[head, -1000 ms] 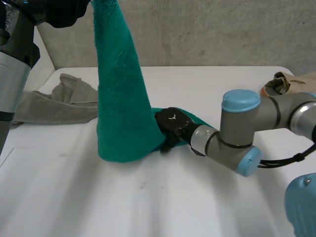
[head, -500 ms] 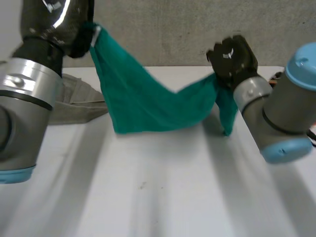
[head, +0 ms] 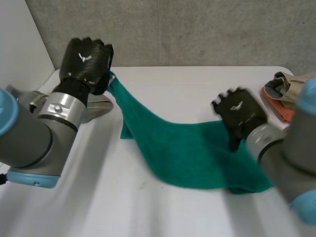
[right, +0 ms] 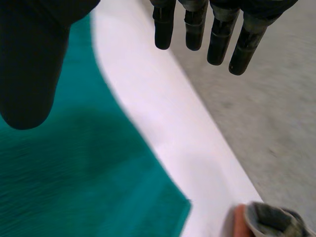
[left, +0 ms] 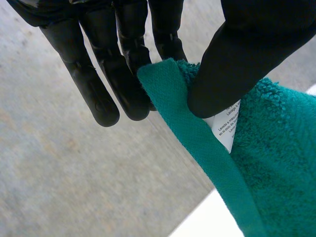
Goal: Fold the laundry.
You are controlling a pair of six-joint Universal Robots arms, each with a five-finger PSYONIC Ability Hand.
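Green towel has sagged onto the table since 0.5 s ago. Right hand, fingers straight, released, over its right part. Left hand pinches the raised far-left corner.

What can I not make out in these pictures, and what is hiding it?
1. Head view: left arm hides most of the grey cloth.
2. Head view: the edge and right arm cut off the clothes pile.
3. Head view: right arm covers the right end of the teal towel.
4. Left wrist view: label print too small, partly under the thumb of the left hand.
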